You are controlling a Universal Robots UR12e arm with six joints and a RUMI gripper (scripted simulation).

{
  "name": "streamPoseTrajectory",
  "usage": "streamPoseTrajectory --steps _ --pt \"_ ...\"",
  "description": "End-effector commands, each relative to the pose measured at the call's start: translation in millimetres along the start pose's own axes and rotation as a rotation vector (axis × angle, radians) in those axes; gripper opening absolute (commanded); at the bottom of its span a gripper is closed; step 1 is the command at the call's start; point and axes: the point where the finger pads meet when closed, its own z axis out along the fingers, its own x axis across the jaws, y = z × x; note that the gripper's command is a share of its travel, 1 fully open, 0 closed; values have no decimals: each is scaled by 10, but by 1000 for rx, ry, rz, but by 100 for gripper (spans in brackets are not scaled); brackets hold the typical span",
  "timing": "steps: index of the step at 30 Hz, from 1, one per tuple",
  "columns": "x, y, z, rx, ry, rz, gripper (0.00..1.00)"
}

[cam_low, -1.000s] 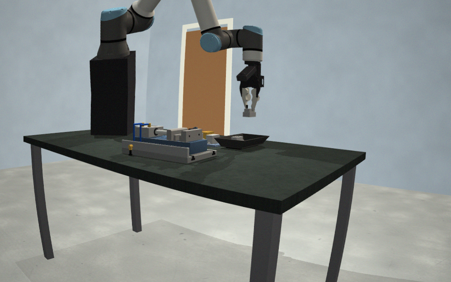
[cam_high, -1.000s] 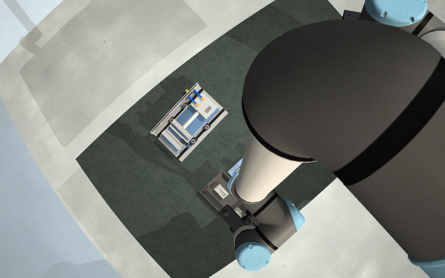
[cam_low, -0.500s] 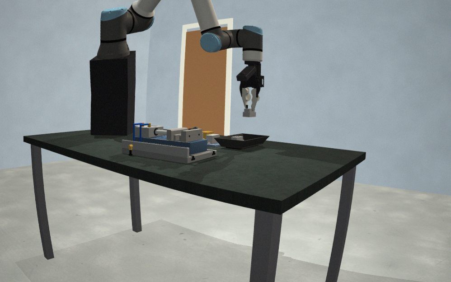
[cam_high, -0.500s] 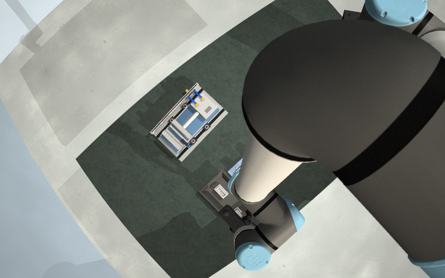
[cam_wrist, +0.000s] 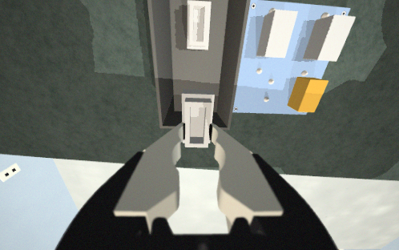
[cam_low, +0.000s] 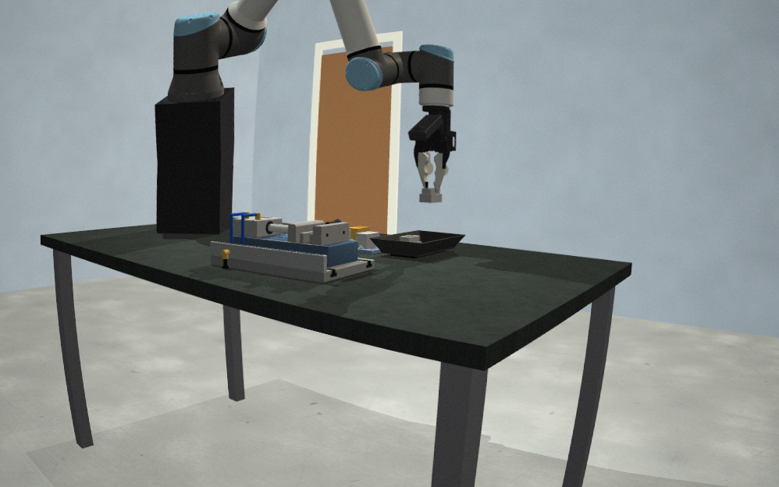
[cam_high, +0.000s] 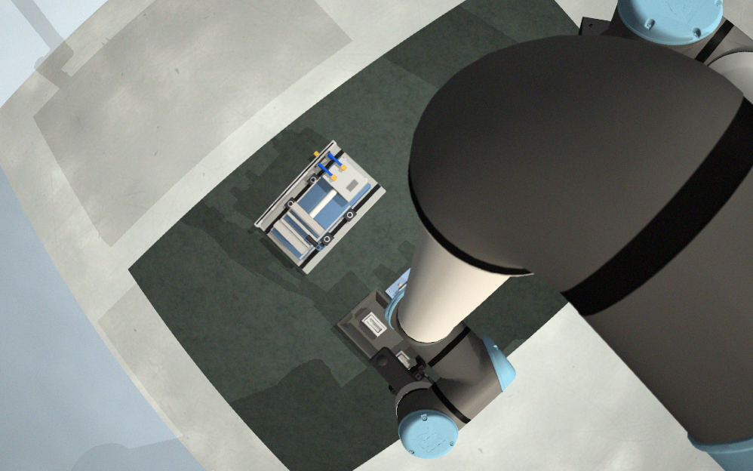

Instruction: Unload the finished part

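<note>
My gripper (cam_wrist: 197, 124) is shut on the finished part (cam_wrist: 197, 124), a light grey block with a pocket on top. In the exterior view the gripper (cam_low: 432, 184) holds the part (cam_low: 430, 196) well above the black outfeed tray. In the wrist view the part hangs over the near end of the tray (cam_wrist: 196, 60). A second pocketed block (cam_wrist: 199, 25) lies in the tray's far end. The vise (cam_high: 319, 205) stands on the table to the left of the tray, its jaws holding no block; it also shows in the exterior view (cam_low: 293, 250).
A light blue fixture plate (cam_wrist: 288, 60) lies right of the tray, carrying two white blocks (cam_wrist: 276, 34) and an orange block (cam_wrist: 308, 94). The arm's black pedestal (cam_low: 193, 163) stands at the table's back left. The arm's big links fill the right of the top view.
</note>
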Motion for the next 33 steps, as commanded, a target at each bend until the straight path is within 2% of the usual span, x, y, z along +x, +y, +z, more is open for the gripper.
streamPoseTrajectory --steps 1,13,33 --pt "-7 1 15 0 -1 0 0" --pt "-8 1 115 0 -1 0 0" --pt "-10 3 439 0 -1 0 0"
